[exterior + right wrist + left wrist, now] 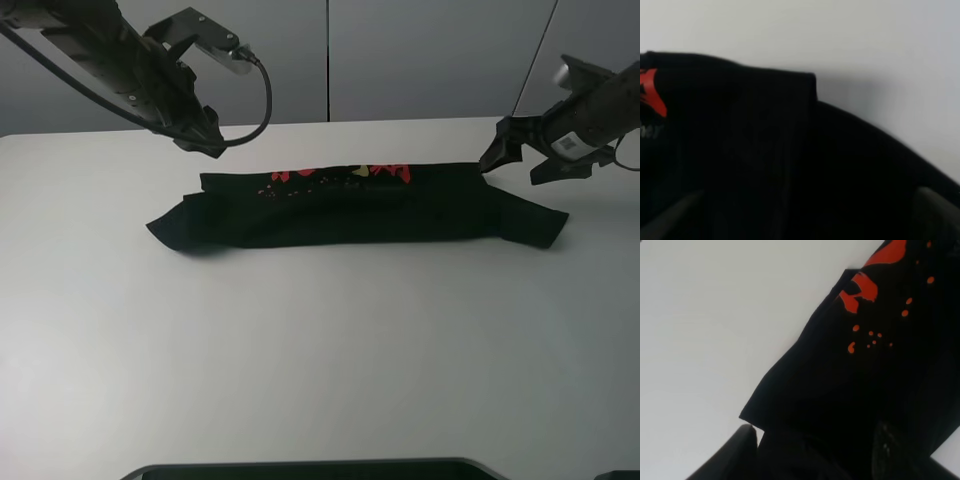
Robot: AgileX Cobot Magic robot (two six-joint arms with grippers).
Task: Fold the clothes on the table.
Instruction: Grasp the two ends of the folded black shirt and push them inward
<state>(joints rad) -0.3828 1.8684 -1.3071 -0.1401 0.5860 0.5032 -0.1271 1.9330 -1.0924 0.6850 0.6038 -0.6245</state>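
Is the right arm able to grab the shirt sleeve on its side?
Probably yes. The right gripper hovers open just above and behind that sleeve, and nothing lies between them on the table.

A plain grey wall (420,60) fills the far background, matte and bare; a thin vertical seam (328,60) splits it into panels near the middle; further right a second thin dark line (536,58) crosses it at a slant, and whether it is a seam or something else cannot be told; along the near edge of the high view lies a flat black slab (320,470) with rounded corners, mostly cut off; a small dark scrap (622,476) shows in the near right corner, too little to name.
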